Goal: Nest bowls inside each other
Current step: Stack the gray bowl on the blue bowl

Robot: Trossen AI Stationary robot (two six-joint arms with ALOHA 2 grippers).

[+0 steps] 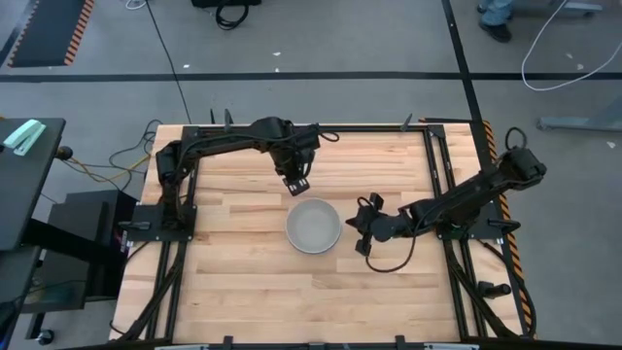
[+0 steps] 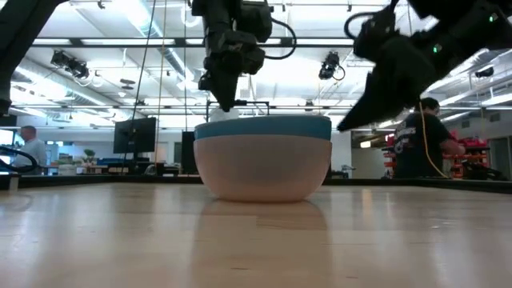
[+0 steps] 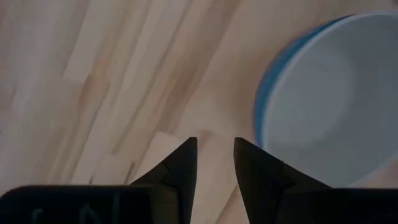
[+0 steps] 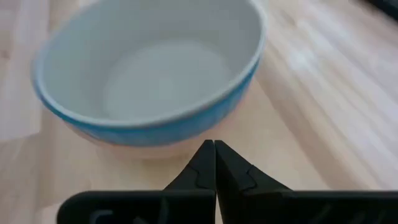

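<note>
The two bowls stand nested in one stack [image 1: 313, 226] at the table's middle. The blue bowl, pale grey-white inside [image 4: 155, 68], sits innermost, and the salmon-orange bowl [image 2: 262, 170] rests with its base on the wood. My left gripper [image 1: 295, 182] hovers above the table just beyond the stack's far side, fingers a little apart [image 3: 215, 152] and holding nothing. My right gripper [image 1: 363, 226] hangs to the stack's right, fingers shut [image 4: 215, 149], clear of the bowls.
Bare wooden tabletop [image 1: 243, 282] lies all around the stack, framed by dark rails [image 1: 437, 165] at the left and right edges. Beyond the table, a person [image 2: 424, 144] sits at the right of the low view and another stands far left [image 2: 30, 148].
</note>
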